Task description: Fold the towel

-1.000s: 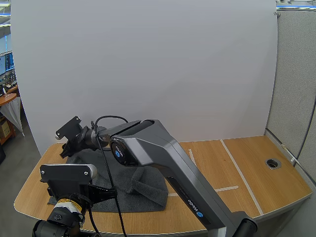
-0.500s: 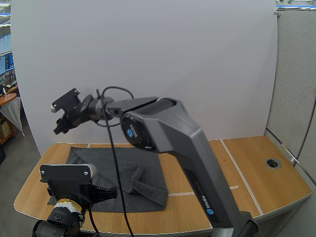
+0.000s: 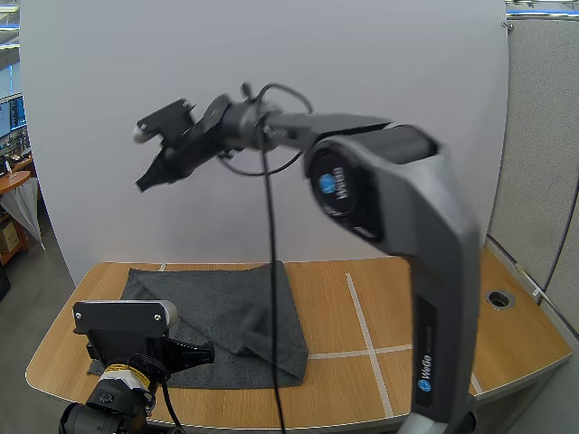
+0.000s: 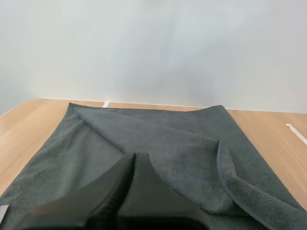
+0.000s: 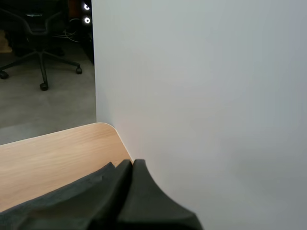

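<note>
**Desk:** Where is the towel?

**Photographer:** A dark grey towel lies on the left part of a wooden table, its far edge close to the white wall. It is only partly folded: one layer is turned over and ends in a rumpled ridge near the right side. From the left wrist view, the towel spreads out ahead of the gripper, with a thick rolled edge on one side.

**Desk:** And the two arms?

**Photographer:** The right arm reaches up and across, and the right gripper hangs high over the table's far left corner, well apart from the cloth. Its fingers lie pressed together with nothing between them. The right wrist view shows the same dark wedge above the rounded corner of the table.

**Desk:** The left one?

**Photographer:** The left gripper sits low at the towel's near left edge. Seen from its own camera, the left gripper also has its fingers together and holds nothing. I cannot tell whether it touches the cloth.
</note>
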